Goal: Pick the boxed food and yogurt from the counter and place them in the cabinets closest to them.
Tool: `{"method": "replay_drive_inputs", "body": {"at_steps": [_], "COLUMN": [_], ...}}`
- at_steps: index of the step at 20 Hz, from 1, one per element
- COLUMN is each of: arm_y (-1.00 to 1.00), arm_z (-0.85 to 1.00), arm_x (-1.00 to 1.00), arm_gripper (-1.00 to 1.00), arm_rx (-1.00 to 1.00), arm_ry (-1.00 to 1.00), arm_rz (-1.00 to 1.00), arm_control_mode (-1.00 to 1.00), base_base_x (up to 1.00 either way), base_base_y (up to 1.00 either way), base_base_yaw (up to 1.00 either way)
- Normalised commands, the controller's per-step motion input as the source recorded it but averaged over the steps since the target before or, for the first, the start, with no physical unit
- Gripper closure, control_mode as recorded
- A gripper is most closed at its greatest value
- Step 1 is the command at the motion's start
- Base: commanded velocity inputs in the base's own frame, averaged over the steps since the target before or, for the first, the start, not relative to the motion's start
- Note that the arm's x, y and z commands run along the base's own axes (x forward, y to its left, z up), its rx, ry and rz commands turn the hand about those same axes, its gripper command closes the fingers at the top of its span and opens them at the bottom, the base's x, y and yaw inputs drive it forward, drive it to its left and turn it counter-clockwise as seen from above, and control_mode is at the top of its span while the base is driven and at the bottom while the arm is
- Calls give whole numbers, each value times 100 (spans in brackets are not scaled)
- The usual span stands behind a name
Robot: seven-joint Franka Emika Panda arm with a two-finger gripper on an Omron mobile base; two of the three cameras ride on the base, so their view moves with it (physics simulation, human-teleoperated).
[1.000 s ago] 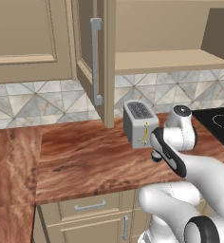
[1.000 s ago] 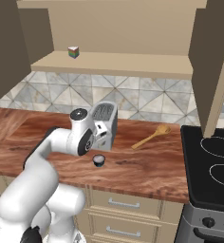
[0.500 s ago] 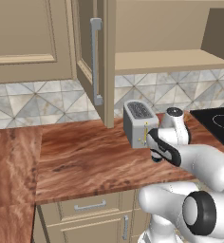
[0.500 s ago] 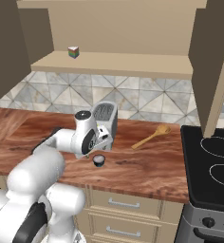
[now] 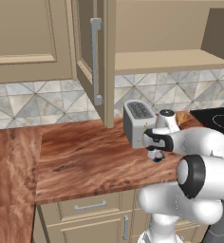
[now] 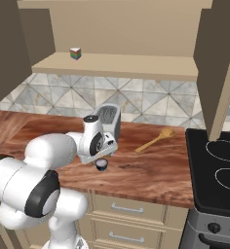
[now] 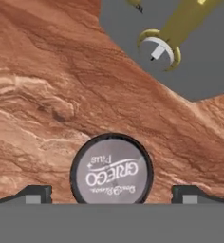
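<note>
The yogurt (image 7: 111, 170) stands on the counter (image 5: 85, 156) just in front of the toaster (image 5: 138, 122), between the fingertips of the wide-open gripper (image 7: 111, 194), which hangs directly above it. The boxed food (image 6: 75, 53) sits on the shelf of the open cabinets (image 6: 122, 65).

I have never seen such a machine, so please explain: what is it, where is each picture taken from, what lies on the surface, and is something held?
It is a white robot arm with a two-finger hand, in a rendered kitchen. Two pictures come from cameras behind the arm, left and right; the third looks along the hand. On the reddish-brown wooden counter stand a grey metal toaster, a wooden spoon and a small round dark yogurt cup. A small multicoloured box sits on the open cabinet shelf. Nothing is held: the open hand is above the cup, one fingertip on each side.
</note>
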Motion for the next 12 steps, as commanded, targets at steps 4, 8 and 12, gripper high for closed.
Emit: {"method": "replay_drive_inputs", "body": {"at_steps": [4, 8, 12], "arm_y": [-16, -14, -6], "arm_z": [-35, -36, -35], "arm_x": [15, 6, 2], "arm_gripper": [-100, -100, -100], "arm_rx": [0, 2, 5], "arm_ry": [8, 6, 6], "arm_rz": [0, 0, 0], "arm_control_mode": [-100, -100, -100], "base_base_x": [0, 0, 0], "base_base_y": [0, 0, 0], "base_base_yaw": [0, 0, 0]}}
